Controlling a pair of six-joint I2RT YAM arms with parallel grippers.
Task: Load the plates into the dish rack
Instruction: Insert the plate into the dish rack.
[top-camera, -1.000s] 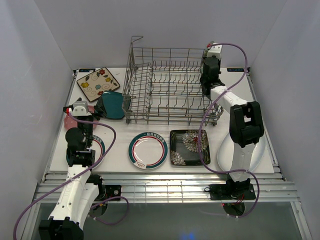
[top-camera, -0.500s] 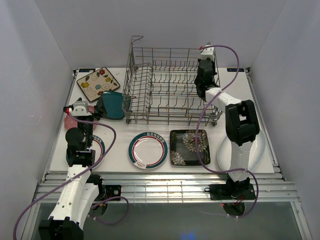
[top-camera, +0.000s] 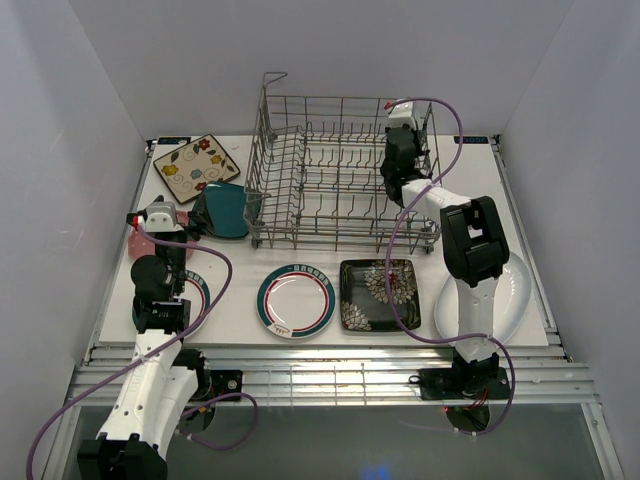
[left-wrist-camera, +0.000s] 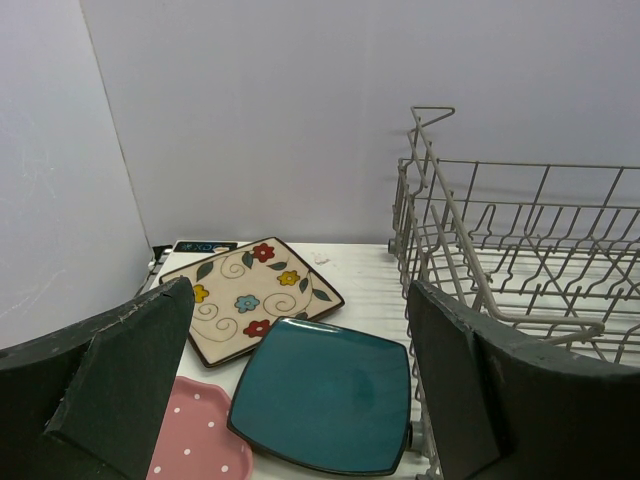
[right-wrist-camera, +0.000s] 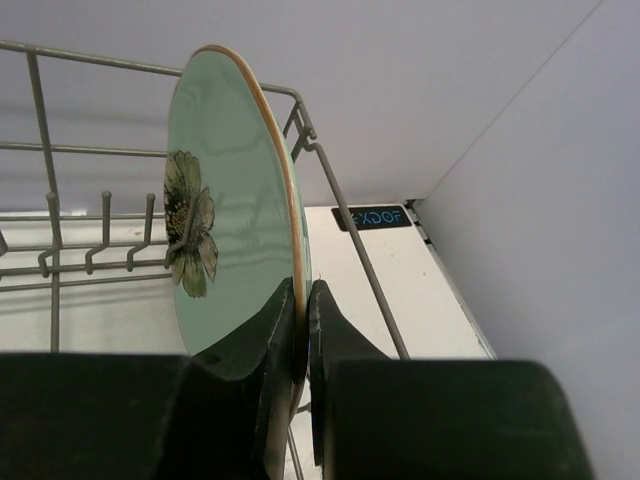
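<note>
Our right tool (right-wrist-camera: 303, 300) is clenched on the rim of the mint plate (right-wrist-camera: 225, 200), held upright on edge over the right end of the dish rack (top-camera: 330, 200). If the rim meets a tine and not a gap, the plate may twist in this thin grip and fall. Our left tool (left-wrist-camera: 298, 330) hangs released near the teal plate (left-wrist-camera: 325, 395); the rack's tall side wires crowd the descent

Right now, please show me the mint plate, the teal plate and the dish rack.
mint plate (right-wrist-camera: 225, 200), right wrist view, its green face.
teal plate (left-wrist-camera: 325, 395), left wrist view, its centre.
dish rack (top-camera: 260, 175), top view, its left wall.
</note>
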